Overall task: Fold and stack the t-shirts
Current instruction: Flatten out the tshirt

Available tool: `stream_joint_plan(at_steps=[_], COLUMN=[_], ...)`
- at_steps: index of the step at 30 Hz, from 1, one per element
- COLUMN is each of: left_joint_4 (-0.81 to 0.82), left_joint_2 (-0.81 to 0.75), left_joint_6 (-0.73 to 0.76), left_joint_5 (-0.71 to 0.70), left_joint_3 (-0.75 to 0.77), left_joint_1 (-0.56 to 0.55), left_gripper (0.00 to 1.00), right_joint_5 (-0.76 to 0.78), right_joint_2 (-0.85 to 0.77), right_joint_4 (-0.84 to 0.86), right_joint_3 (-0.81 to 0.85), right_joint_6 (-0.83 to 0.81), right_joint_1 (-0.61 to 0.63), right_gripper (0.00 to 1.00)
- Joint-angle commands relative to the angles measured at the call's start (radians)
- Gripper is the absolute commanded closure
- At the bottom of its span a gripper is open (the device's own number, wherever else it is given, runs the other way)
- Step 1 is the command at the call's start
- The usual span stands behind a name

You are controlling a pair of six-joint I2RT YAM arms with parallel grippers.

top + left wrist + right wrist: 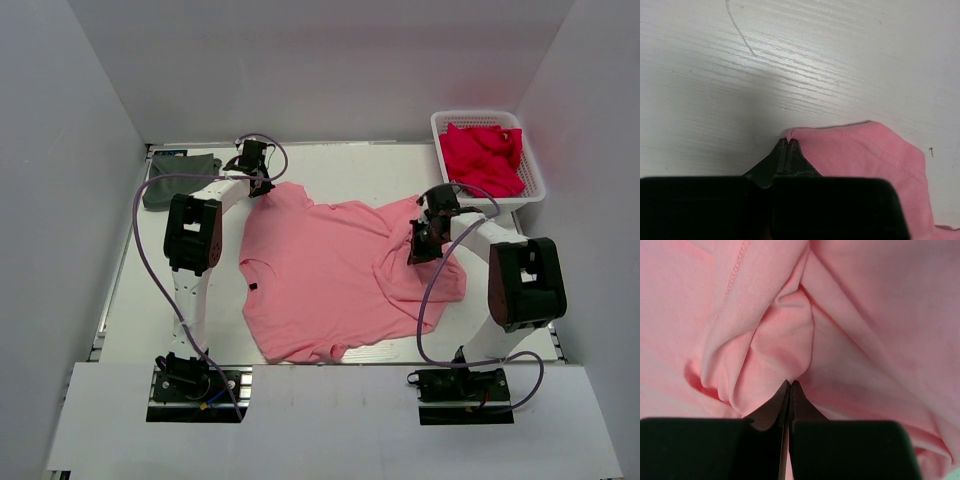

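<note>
A large salmon-pink t-shirt lies spread over the middle of the table, its right side rumpled and folded over. My left gripper is at the shirt's far left corner. In the left wrist view its jaws are shut on the tip of that pink hem. My right gripper is over the shirt's bunched right side. Its jaws are shut, pinching a raised fold of pink cloth. A dark grey t-shirt lies folded at the back left corner.
A white basket at the back right holds red cloth. White walls close in the table on the left, back and right. Purple cables loop from both arms over the table.
</note>
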Motion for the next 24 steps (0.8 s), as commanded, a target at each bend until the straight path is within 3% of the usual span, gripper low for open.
stream_joint_plan(at_steps=[1,11,16,19,23,24], left_joint_4=[-0.043,-0.062,-0.062,-0.052,-0.052,-0.052], left_joint_2=[-0.029,-0.011,-0.002,-0.002,-0.002,-0.002], left_joint_6=[0.014,0.023,0.023,0.023,0.033,0.033], left_joint_5=[-0.001,-0.011,-0.011,-0.011,0.009,0.009], left_joint_3=[-0.032,-0.01,-0.001,-0.001,-0.001,-0.001], left_joint_1=[0.006,0.006,0.006,0.006,0.006,0.006], left_gripper=[1.0,1.0,1.0,1.0,1.0,1.0], right_joint_5=[0.1,0.521,0.56,0.473,0.393,0.38], right_joint_2=[-0.063,-0.088,-0.091,-0.111,-0.099,-0.09], right_joint_4=[0.021,-0.138,-0.19,-0.138,-0.097,-0.081], right_joint_3=[0.015,0.072,0.088,0.081,0.115,0.126], right_joint_6=[0.075,0.286,0.334,0.282,0.222,0.21], right_joint_1=[0.0,-0.028,-0.059,-0.068,-0.068,-0.068], right_gripper=[1.0,1.0,1.0,0.83,0.52,0.5])
